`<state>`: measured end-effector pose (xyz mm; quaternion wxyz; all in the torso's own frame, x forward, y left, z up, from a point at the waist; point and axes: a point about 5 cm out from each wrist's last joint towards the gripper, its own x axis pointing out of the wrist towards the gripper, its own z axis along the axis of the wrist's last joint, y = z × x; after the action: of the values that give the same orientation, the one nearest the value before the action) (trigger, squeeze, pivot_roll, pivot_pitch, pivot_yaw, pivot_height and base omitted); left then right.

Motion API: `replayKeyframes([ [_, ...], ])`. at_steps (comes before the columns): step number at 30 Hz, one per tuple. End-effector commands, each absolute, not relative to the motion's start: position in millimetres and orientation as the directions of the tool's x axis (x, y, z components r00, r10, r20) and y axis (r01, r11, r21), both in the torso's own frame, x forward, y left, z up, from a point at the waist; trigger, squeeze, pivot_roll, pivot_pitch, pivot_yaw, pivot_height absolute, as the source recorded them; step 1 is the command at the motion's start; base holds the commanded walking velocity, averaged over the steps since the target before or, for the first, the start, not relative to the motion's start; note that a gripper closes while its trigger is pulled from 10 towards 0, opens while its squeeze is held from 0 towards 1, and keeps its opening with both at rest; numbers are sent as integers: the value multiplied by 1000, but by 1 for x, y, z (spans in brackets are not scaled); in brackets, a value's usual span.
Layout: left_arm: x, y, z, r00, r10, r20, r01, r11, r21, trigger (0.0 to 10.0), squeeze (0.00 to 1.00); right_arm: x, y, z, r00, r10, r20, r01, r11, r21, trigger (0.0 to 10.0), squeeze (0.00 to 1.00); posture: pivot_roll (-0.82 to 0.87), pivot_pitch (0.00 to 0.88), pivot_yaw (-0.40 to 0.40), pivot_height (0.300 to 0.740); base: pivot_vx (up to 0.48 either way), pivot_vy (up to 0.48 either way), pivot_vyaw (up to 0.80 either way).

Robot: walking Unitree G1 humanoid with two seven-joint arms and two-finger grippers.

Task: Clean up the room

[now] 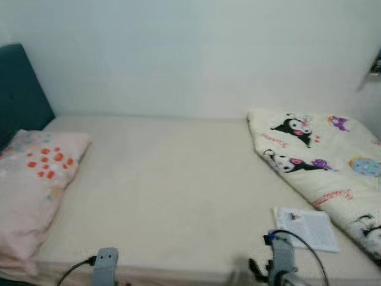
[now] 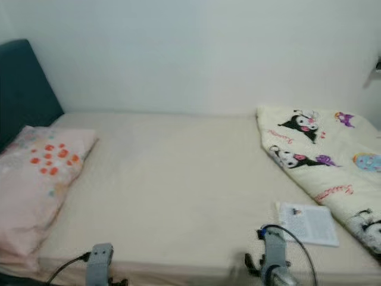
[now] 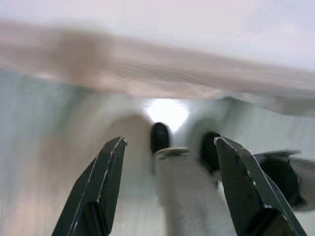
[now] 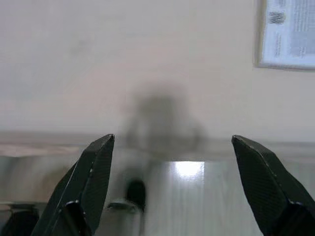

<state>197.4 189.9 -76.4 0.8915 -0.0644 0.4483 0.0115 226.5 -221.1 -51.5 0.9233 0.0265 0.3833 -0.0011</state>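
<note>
I can't read any text: the booklet [image 1: 308, 228] on the bed carries print too small to make out, and the pink script on the cartoon blanket [image 1: 321, 161] stays illegible.

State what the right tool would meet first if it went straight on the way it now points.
Probably the bed's near edge or bare sheet: the right tool, open, faces it. The booklet lies off to one side of that line. Depth is unclear.
</note>
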Motion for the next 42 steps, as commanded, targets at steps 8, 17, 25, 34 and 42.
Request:
replayKeyframes([
  [8,221,187,-63,662,-68,-747,-45,990,-130,10000,0,228,-222,-50,726,12,-688,38,998,58,10000,0,-38,7,-8,740,0,-480,0],
  [17,233,179,-55,696,-94,-712,-28,987,-158,10000,0,235,-223,-44,748,8,-663,41,997,59,10000,0,-42,12,-7,740,0,-480,0],
  [25,239,176,-52,710,-105,-696,-23,985,-172,10000,0,242,-225,-38,769,0,-639,49,997,58,10000,0,-46,21,-6,740,0,-480,0],
  [34,243,176,-49,723,-109,-682,-25,983,-183,10000,0,252,-228,-31,791,-12,-611,53,997,48,10000,0,-46,28,-3,740,0,-480,0],
  [42,253,180,-41,761,-71,-645,-56,983,-174,10000,0,264,-231,-20,825,-20,-565,63,996,56,10000,0,-44,35,-1,740,0,-60,0],
])
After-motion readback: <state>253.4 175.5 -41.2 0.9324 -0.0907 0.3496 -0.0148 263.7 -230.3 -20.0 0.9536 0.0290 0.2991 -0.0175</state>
